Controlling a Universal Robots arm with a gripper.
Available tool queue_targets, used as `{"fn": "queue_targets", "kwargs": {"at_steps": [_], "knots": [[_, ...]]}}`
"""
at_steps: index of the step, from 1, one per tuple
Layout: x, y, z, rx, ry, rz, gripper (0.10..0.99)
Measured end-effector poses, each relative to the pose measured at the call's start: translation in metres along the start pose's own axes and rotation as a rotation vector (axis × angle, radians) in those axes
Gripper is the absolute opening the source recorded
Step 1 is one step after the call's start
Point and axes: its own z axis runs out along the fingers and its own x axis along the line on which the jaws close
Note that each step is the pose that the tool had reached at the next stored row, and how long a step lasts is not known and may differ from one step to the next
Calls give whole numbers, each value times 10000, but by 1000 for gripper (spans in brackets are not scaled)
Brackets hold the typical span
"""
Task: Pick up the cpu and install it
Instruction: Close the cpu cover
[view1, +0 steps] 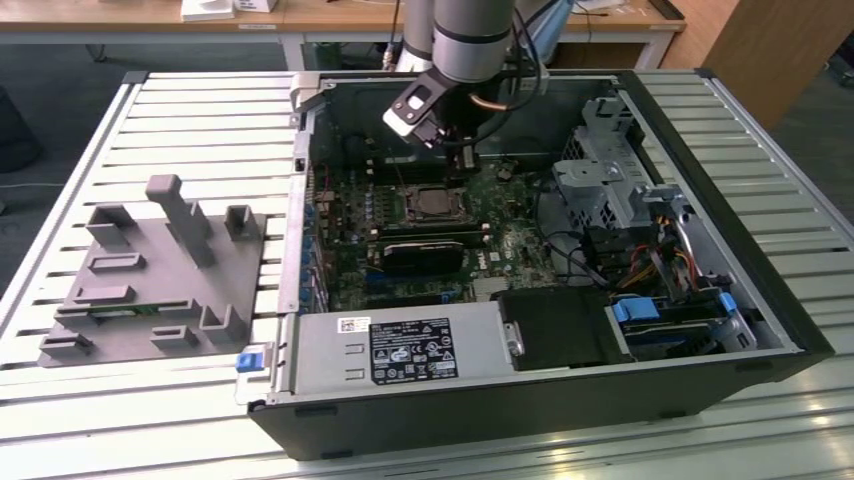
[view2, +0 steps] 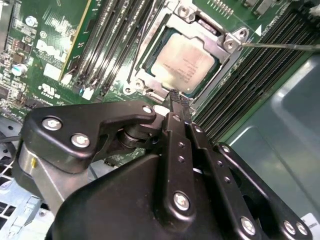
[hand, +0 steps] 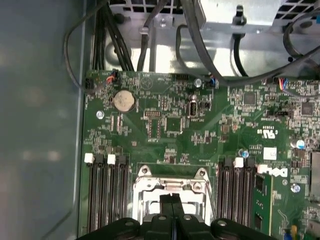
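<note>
Slatted table (view1: 187, 110) under open case (view1: 747, 290); empty pincer (view2: 176, 100), tips together, seemingly just over socketed cpu (view2: 184, 62).

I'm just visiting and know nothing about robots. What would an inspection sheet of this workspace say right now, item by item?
Surface: pale slatted metal table carrying an open black computer case.
Job's things: the square silver-topped cpu sits in its metal-framed socket on the green motherboard; nothing is held.
Clutter: grey plastic fixture block beside the case, on the exterior view's left.
Grippers: the black gripper hangs just above the socket, fingers closed together, empty.
Cables: black cable bundles run along the case wall above the board; coloured wires lie near the drive bays.
Surroundings: wooden desks behind the table.
</note>
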Motion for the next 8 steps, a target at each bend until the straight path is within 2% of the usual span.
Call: {"fn": "queue_targets", "kwargs": {"at_steps": [8], "knots": [[1,-85,2,0,1,0,106]]}}
